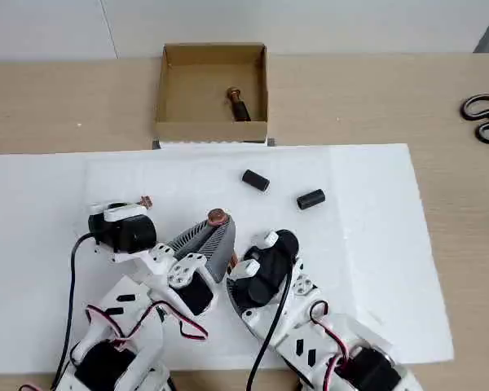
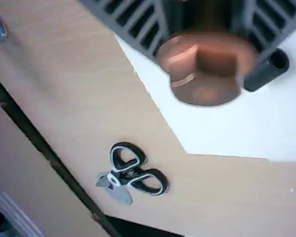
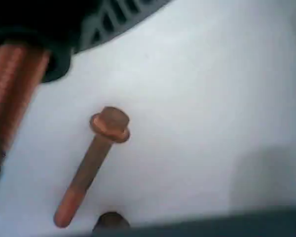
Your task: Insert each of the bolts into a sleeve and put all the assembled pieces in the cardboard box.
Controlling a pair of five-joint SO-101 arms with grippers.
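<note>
The two arms crowd the near middle of the white sheet (image 1: 375, 244). The left gripper (image 1: 214, 232) pinches a held bolt (image 1: 218, 216), head pointing far; its wrist view shows that head (image 2: 207, 69) close up between ribbed fingers (image 2: 133, 19). The right gripper (image 1: 238, 265) sits just right of it, tucked behind the left one, and I cannot tell how it stands. A loose bolt (image 1: 145, 201) lies to the left, right beside the left arm's black motor (image 1: 124, 230); the right wrist view shows it full length (image 3: 91, 165), plus a threaded shank (image 3: 12, 94) hidden from above. Farther off, in the open, lie the right sleeve (image 1: 310, 199) and left sleeve (image 1: 255, 180). Beyond the sheet, the box (image 1: 169, 90) holds one sleeved bolt (image 1: 239, 104). Scissors (image 1: 485, 116) lie far right on the table (image 1: 65, 98).
</note>
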